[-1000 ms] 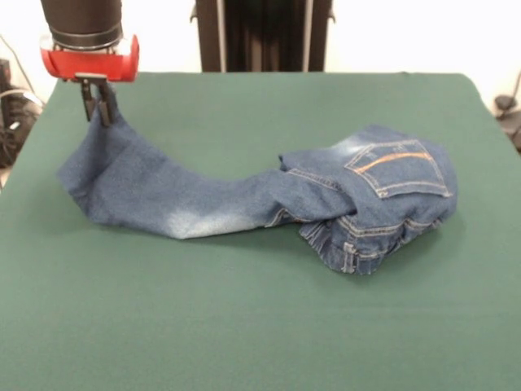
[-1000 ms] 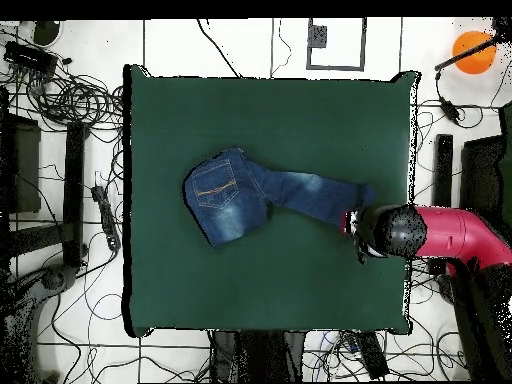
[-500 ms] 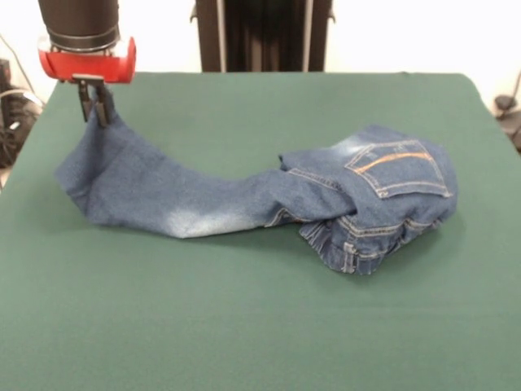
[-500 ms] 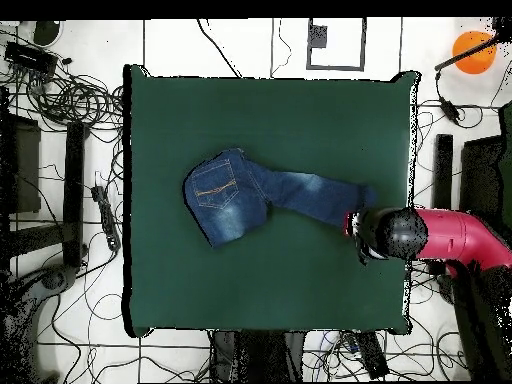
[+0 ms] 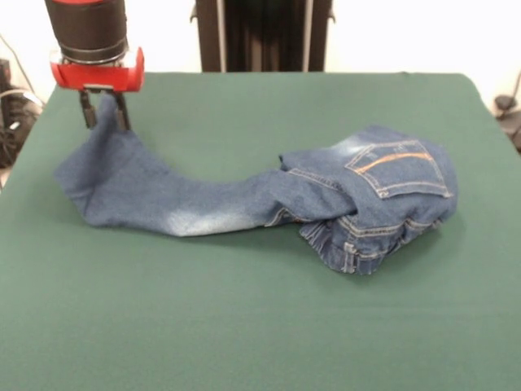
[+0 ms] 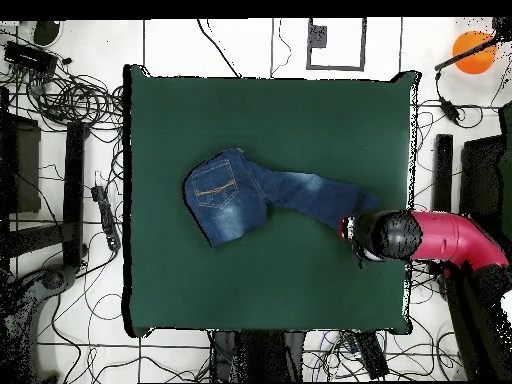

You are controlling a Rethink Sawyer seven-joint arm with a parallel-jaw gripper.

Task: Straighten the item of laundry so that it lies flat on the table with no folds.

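Item: my gripper (image 5: pixel 102 110), red-collared, at the table's (image 5: pixel 260 326) corner region, left and far in the front view; its two fingers (image 5: pixel 85 112) stand apart with the peaked tip of a jeans leg rising between them, so it reads as released, though I cannot tell whether either finger touches the cloth. Item: jeans (image 5: pixel 269 199), blue denim, lying across the middle of the table; one leg stretched out towards my gripper with a pale faded patch midway, the waist and seat bunched in a folded heap at the other end, a back pocket with orange stitching on top. Not flat. Item: table, dark green covering, rounded corners; in the overhead view the jeans (image 6: pixel 265 195) sit well clear of all four edges, with broad bare green on every side, most of it above and below the jeans. My gripper (image 6: pixel 352 232) is near one short edge. Item: surroundings, pale floor strewn with black cables (image 6: pixel 60 95); an orange round object (image 6: pixel 473 50) in one corner.
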